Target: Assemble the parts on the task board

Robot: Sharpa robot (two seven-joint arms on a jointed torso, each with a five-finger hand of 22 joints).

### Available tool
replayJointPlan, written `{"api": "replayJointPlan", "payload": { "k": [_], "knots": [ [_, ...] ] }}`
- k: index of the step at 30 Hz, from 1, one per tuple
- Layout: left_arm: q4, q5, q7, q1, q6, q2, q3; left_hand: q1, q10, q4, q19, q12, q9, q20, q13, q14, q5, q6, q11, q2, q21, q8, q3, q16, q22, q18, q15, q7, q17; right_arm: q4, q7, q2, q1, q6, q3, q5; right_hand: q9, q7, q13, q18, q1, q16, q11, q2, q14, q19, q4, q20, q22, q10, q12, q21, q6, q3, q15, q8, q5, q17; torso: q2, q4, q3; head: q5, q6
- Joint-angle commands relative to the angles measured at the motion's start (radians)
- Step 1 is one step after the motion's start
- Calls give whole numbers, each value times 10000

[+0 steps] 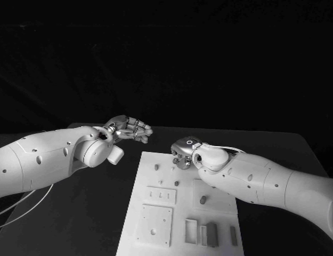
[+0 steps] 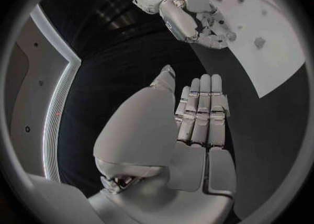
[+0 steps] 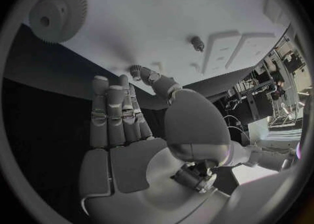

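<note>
— What's on my board?

— The white task board (image 1: 152,213) lies flat on the table — small parts (image 1: 203,199) scattered on it, raised square plates near me, a toothed gear (image 3: 57,10) lying flat by its far edge.

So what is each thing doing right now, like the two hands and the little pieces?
Left hand: holds nothing, fingers straight and together, over the black table beside the board.
Right hand: holds nothing, fingers extended, at the task board's far end.
Task board: flat on the table.
Gear: lying flat on the board, untouched.
Small peg: standing on the board, untouched.
</note>
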Motion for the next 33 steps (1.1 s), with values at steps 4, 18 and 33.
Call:
{"api": "replayJointPlan", "payload": {
  "k": [4, 18, 33],
  "knots": [
    [-1, -14, 55, 17, -37, -32, 11, -106, -45, 10, 75, -64, -17, -10, -12, 63, 7, -73, 54, 7, -55, -29, 75, -58, 18, 155, -5, 258, 21, 8, 95, -197, 1, -385, 0, 139, -13, 13, -28, 451, 1, 50, 391, -129, -33, -78, 91, 23, 205, -477, -39, 49, -45, -18, 65, -27, -26, -18, -13, -13, 13, 5, 16],
    [86, -16, 208, 17, 62, -266, 8, -107, -44, 7, 69, -72, -22, -8, -10, 59, 6, -71, 55, -44, -69, -27, 71, -81, 25, 152, -3, 258, 41, 2228, -17, -2366, 451, -289, 546, 677, -64, -155, -106, 451, -225, 217, 370, -622, -37, -72, 556, 17, 212, -365, 97, 152, 13, -93, 23, 89, -400, -107, -31, -100, 19, -154, 90],
    [166, -52, 198, 17, 49, -406, 6, -133, -90, 15, 68, -114, -41, -2, -20, 56, 6, -117, 80, -98, -90, -50, 83, -119, 37, 148, 4, 275, 78, 3040, -183, -3370, 585, 844, 541, 788, -389, -1108, -725, 446, -928, 352, 949, -1440, -1032, -807, 1331, 292, 201, -2147, -213, -100, -1485, -422, 611, -439, -469, -236, -24, -264, 129, -133, 51]
  ]
}}
